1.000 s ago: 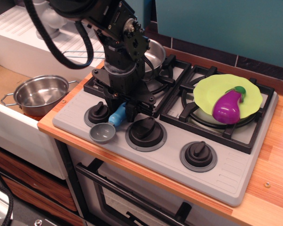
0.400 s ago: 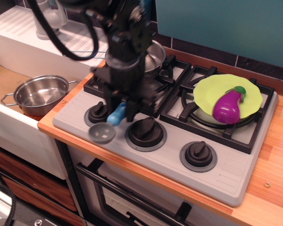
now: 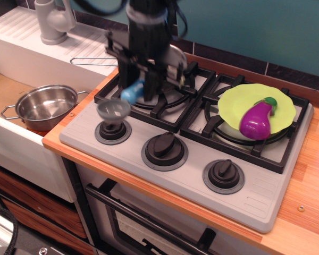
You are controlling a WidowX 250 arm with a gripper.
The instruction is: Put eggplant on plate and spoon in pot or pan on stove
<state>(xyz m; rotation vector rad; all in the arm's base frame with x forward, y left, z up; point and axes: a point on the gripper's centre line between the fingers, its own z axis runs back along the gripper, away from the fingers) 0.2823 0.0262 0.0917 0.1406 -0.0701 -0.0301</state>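
teal wall (image 3: 244, 26), wood counter (image 3: 308, 186), white sink unit (image 3: 21, 48)

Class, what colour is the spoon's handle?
Light blue on the spoon; the observation.image view shows it.

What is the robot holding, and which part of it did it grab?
The gripper holds the spoon by its light-blue handle, the jaws closed on it. The grey bowl hangs free above the left knob.

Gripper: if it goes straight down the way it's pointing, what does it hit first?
Most likely the grate of the left burner. The gripper points down with the spoon in its jaws; the pan sits behind it. Depth is unclear from this single view.
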